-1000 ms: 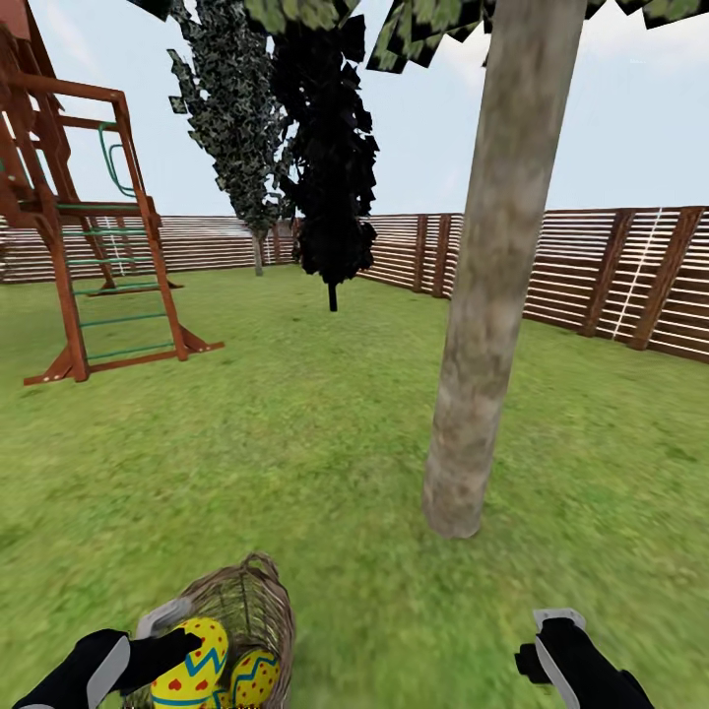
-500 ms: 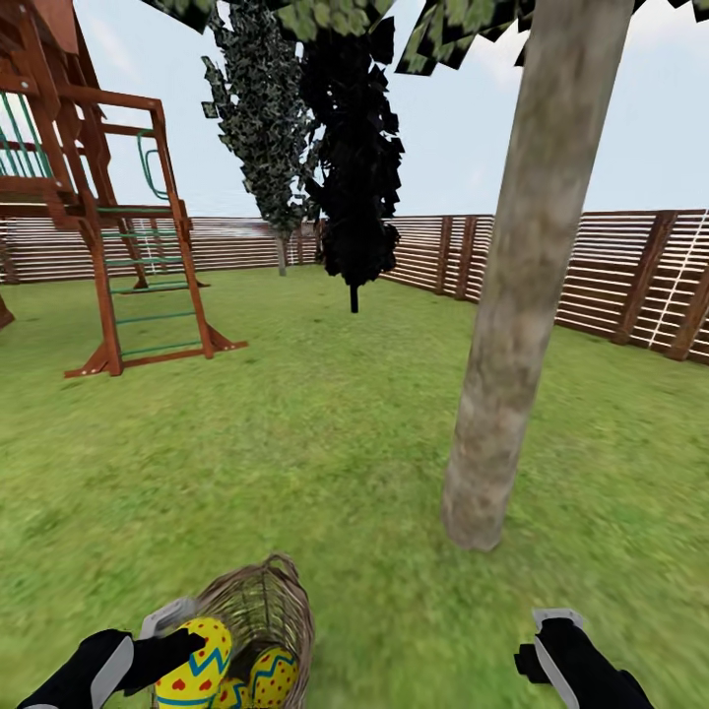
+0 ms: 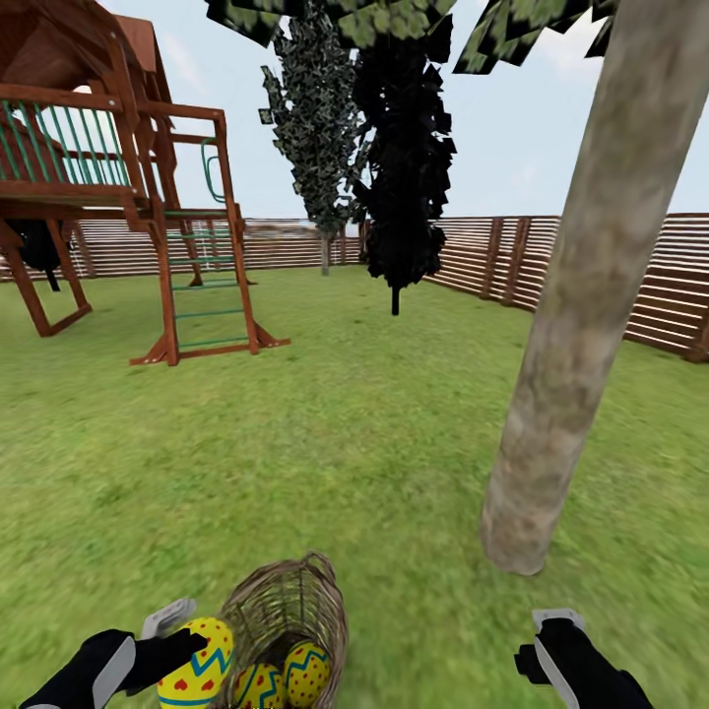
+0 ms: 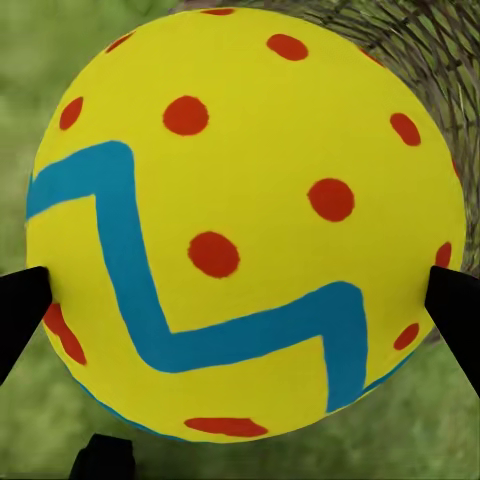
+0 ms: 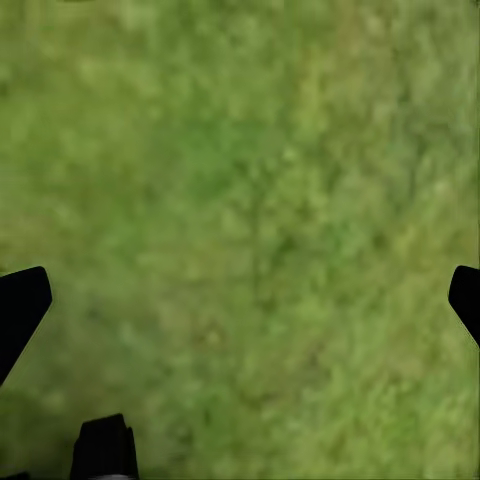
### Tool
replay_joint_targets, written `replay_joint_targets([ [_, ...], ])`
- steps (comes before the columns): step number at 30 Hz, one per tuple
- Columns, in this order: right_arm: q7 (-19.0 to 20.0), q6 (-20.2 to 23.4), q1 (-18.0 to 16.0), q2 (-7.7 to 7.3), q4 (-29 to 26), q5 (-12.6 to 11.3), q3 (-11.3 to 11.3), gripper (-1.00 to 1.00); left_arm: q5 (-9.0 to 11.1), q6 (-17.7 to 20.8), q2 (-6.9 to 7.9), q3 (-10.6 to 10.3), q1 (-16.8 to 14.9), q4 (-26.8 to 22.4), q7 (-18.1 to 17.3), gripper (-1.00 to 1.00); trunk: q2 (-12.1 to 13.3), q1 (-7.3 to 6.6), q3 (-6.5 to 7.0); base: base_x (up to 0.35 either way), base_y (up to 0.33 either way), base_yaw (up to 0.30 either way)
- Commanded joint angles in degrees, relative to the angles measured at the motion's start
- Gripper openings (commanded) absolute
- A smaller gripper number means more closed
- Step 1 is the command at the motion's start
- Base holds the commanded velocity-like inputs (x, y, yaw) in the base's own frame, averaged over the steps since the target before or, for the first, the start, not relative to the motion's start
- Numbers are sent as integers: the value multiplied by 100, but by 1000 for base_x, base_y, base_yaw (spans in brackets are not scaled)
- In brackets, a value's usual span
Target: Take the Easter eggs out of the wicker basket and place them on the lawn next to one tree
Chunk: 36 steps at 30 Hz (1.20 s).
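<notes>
My left gripper (image 3: 187,640) is shut on one Easter egg (image 3: 200,666), yellow with a blue zigzag and red spots, held just outside the wicker basket's (image 3: 286,606) left rim. Up close the egg (image 4: 240,220) sits between the fingertips (image 4: 22,312) of that left gripper (image 4: 240,300). Two more eggs (image 3: 258,686) (image 3: 307,673) lie inside the basket on the lawn (image 3: 325,453). The tree (image 3: 576,335) rises from the grass right of the basket. My right gripper (image 3: 551,645) is open over bare grass; the right gripper (image 5: 240,300) holds nothing.
A wooden play tower (image 3: 108,197) with a ladder stands at the back left. A narrow dark tree (image 3: 320,128) and an almost black tree (image 3: 402,167) stand far ahead. A brown slat fence (image 3: 611,276) rings the yard.
The whole view has swung left, so tree, basket and play tower sit further right in the picture. The left gripper still holds its egg. Two eggs inside the basket now show.
</notes>
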Motion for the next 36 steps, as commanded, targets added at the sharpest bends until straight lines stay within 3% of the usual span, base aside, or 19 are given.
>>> replay_joint_targets([
  [1, -23, 30, 0, -3, -7, -16, 11, 100, 3, 40, -1, 45, -4, -3, -26, -100, 38, -23, 12, 0, 0, 291],
  [7, -29, 31, 0, 6, -3, -16, 11, 100, 11, 42, 5, 49, -4, -3, -26, -100, 279, -155, 120, 0, 0, 291],
  [18, -30, 31, 0, 52, 6, -7, 11, 100, 19, 25, 0, 49, -4, -23, -34, -100, 279, -155, 120, -11, 17, 291],
  [30, -30, 31, 0, 52, 6, -12, 11, 100, 11, 24, 4, 49, -4, -32, -34, -100, 279, -155, 120, -156, 275, 289],
  [36, -25, 31, 0, 50, 6, -14, 11, 100, 17, 24, 6, 53, -4, -29, -34, -100, 279, -155, 120, -13, 324, 60],
])
